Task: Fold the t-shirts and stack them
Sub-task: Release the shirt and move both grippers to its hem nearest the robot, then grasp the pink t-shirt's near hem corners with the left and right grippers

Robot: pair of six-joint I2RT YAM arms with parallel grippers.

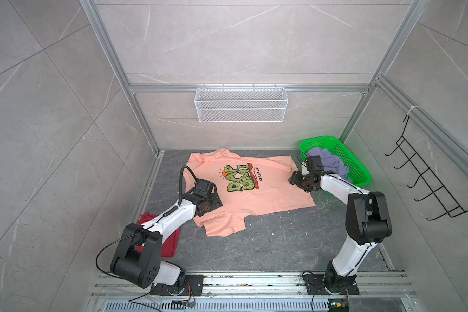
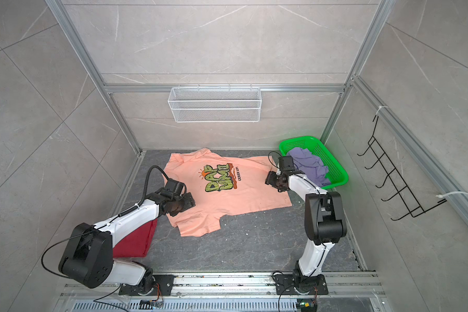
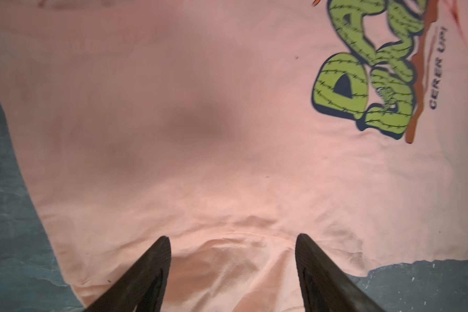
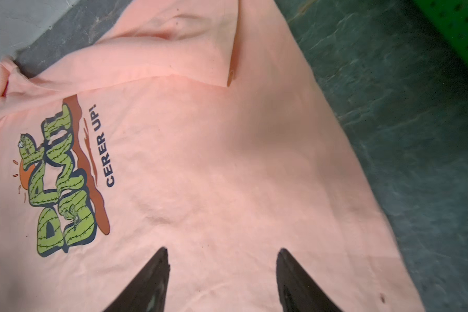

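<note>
Jaws, left and right, hang wide and empty above the peach t-shirt [image 1: 268, 194], spread print-up on the surface [image 1: 281, 243]; a clean fold likely needs each pinching both layers at an edge, lifting together.

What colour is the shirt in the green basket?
Lavender-purple shirt, clearest in a top view.

Both white arms [image 1: 170, 216] are reaching inward, elbows bent. The black left hand [image 3: 232, 239] and black right hand [image 4: 222, 252] are pointing downward, jaws apart.
</note>
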